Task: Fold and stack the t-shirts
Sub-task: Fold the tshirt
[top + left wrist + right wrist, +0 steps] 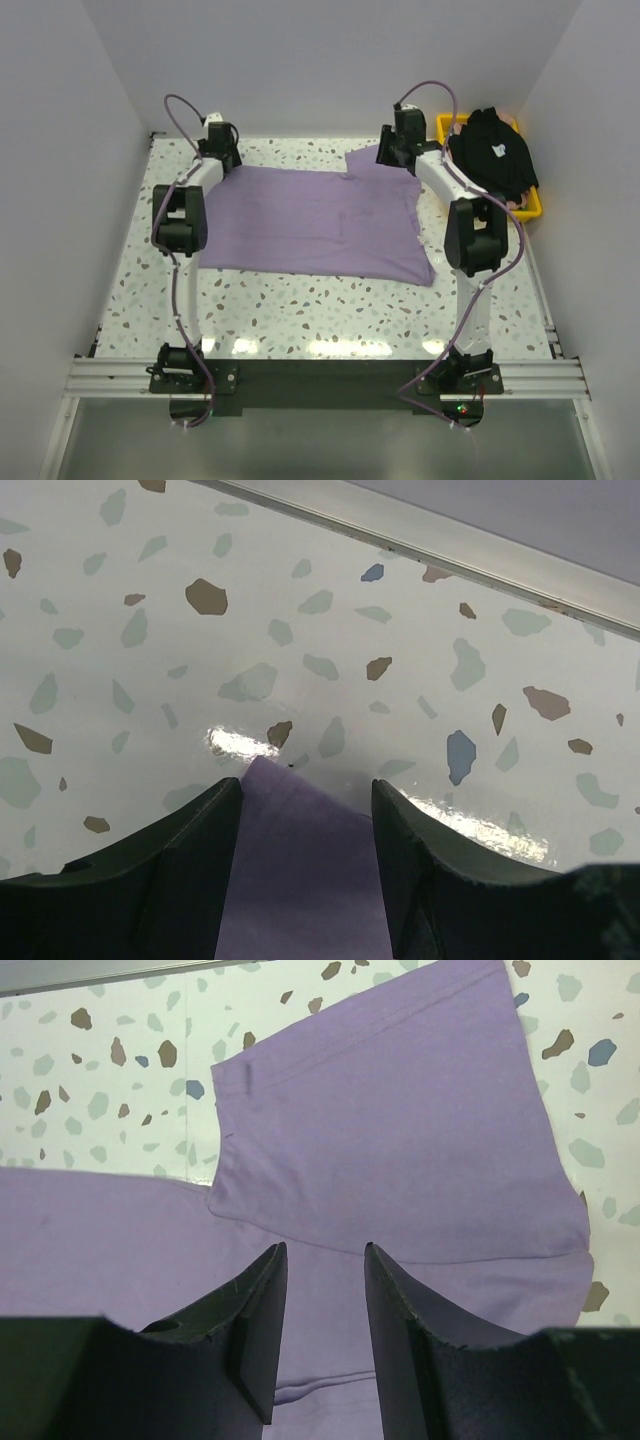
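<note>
- Lavender t-shirt (310,225) spread flat mid-frame on worktop (300,310), ready for folding.
- Left claw (305,790) open, straddling the shirt's upper-left corner, probably to pinch it.
- Right claw (325,1260) open over the sleeve seam, upper right.
- Black t-shirt (495,155) heaped in yellow basket (533,210), right edge, awaiting its turn.

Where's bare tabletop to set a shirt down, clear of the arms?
Freest: the table strip between the near hem of the lavender shirt and the arm bases. A narrower strip runs along the left wall. Crowded: far right, the yellow basket with the black shirt beside the right arm.
</note>
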`<action>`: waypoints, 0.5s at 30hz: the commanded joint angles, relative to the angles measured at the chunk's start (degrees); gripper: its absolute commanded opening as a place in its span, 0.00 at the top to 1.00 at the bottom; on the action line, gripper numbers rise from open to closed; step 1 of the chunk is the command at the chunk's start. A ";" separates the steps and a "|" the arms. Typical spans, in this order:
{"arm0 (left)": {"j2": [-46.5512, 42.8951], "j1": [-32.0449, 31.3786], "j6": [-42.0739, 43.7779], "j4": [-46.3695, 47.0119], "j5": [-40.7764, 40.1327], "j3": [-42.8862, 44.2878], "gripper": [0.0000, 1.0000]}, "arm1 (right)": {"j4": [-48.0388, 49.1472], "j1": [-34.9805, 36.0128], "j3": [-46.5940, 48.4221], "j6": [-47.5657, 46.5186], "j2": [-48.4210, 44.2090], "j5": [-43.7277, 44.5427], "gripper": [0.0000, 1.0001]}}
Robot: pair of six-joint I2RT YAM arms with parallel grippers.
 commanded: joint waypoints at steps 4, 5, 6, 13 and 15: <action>1.53 0.99 0.81 2.78 -1.69 2.72 0.44 | 1.94 -0.38 0.57 -0.95 0.80 -0.98 0.59; 1.53 0.90 0.81 2.78 -1.78 2.72 0.45 | 1.94 -0.38 0.57 -0.95 0.80 -1.07 0.59; 1.53 0.90 0.81 2.78 -1.78 2.63 0.46 | 2.02 -0.47 0.57 -1.12 0.98 -0.98 0.59; 1.18 0.99 0.90 2.52 -2.39 2.10 0.69 | 1.50 -1.87 1.62 -1.04 2.20 -0.28 0.59; 0.66 1.07 0.99 2.43 -2.74 1.93 0.75 | 1.23 -2.49 2.94 -0.69 2.91 -0.72 0.59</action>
